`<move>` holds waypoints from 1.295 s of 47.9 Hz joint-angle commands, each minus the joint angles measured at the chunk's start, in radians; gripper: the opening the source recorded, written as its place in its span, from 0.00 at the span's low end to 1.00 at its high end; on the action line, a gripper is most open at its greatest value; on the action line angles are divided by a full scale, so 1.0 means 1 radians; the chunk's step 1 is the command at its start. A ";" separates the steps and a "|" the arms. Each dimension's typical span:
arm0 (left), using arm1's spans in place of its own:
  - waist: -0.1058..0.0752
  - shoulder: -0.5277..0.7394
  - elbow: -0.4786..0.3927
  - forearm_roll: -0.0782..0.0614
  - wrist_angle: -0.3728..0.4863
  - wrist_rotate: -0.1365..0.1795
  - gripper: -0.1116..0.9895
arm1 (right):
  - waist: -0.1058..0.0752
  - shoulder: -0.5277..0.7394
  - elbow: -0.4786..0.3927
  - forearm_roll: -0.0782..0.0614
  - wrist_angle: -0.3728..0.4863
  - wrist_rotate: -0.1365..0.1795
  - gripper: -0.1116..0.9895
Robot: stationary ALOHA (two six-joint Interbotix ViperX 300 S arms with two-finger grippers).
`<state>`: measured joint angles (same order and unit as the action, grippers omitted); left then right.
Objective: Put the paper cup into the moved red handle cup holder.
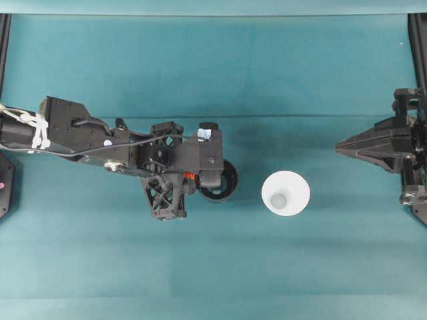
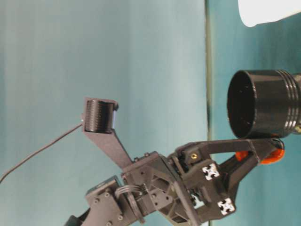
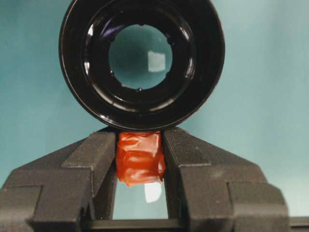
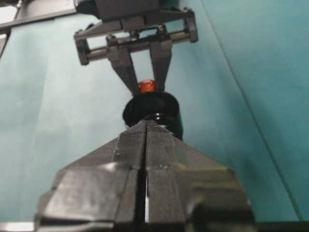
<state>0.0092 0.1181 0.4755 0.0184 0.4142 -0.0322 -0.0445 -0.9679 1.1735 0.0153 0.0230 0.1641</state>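
The red handle cup holder (image 1: 225,181) is a glossy black round cup, upright with its mouth facing up, at the table's middle left. My left gripper (image 1: 192,177) is shut on its red-orange handle stub (image 3: 140,157), which sits pinched between the two fingers (image 3: 186,154). The holder (image 3: 142,63) fills the top of the left wrist view, and table cloth shows through its open bottom. The white paper cup (image 1: 285,193) stands upright and free just right of the holder, a small gap apart. My right gripper (image 1: 339,145) hovers shut and empty at the far right, pointing toward the holder (image 4: 152,113).
Teal cloth covers the table (image 1: 213,267). Black frame posts (image 1: 417,40) stand at the far corners. The left arm's body (image 1: 80,133) stretches in from the left edge. Open cloth lies in front of and behind the cup and holder.
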 commanded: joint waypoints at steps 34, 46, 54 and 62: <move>-0.008 0.000 0.009 0.003 -0.031 0.002 0.37 | -0.002 0.008 -0.006 0.000 -0.006 0.006 0.01; -0.008 -0.002 0.009 0.002 -0.031 0.002 0.37 | -0.002 0.008 -0.008 0.000 -0.006 0.006 0.01; -0.014 -0.002 0.008 0.002 -0.031 0.015 0.54 | -0.002 0.006 -0.008 0.002 -0.005 0.006 0.01; -0.021 -0.003 0.011 0.003 -0.031 0.037 0.94 | -0.002 0.008 -0.008 0.002 -0.005 0.006 0.01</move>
<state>-0.0061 0.1258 0.4909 0.0184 0.3866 -0.0031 -0.0445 -0.9664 1.1735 0.0153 0.0230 0.1641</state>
